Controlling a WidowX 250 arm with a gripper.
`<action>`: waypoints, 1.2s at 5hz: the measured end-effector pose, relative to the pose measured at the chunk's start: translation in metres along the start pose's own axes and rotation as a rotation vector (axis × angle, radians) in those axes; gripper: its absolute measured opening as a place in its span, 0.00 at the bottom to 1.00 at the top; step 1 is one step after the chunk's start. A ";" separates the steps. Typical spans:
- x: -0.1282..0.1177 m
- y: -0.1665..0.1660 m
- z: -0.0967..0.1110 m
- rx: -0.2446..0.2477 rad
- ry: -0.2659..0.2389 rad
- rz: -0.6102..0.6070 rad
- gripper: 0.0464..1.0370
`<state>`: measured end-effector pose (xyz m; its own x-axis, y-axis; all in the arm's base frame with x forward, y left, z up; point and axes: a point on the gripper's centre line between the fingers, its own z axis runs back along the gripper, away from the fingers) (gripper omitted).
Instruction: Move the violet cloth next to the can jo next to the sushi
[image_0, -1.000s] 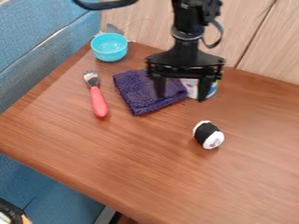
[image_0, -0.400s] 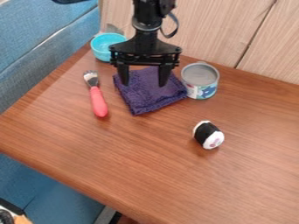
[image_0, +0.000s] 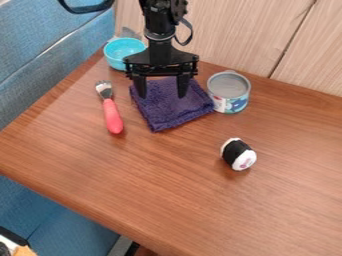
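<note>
Blue fabric upholstery (image_0: 40, 65) flanks the brown wooden table (image_0: 153, 175) at left, pale wood panelling (image_0: 247, 35) behind. The black two-finger gripper (image_0: 161, 94), spread wide and empty, hangs over the violet cloth (image_0: 167, 111), left of the metal can (image_0: 229, 92).

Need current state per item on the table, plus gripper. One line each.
black two-finger gripper: open, at the cloth
violet fabric cloth: laid out flat
grey-topped can with patterned side: upright
black-and-white toy sushi roll: on its side
red-handled metal fork: lying flat
light-blue round bowl: upright
</note>
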<state>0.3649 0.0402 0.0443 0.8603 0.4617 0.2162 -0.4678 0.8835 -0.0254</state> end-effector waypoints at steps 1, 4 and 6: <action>0.003 -0.008 -0.015 -0.036 0.004 -0.009 0.96; -0.006 -0.018 -0.027 -0.029 0.037 -0.060 0.96; -0.060 -0.020 -0.014 -0.006 0.081 -0.132 0.96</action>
<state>0.3250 -0.0042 0.0183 0.9279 0.3461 0.1387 -0.3485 0.9373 -0.0075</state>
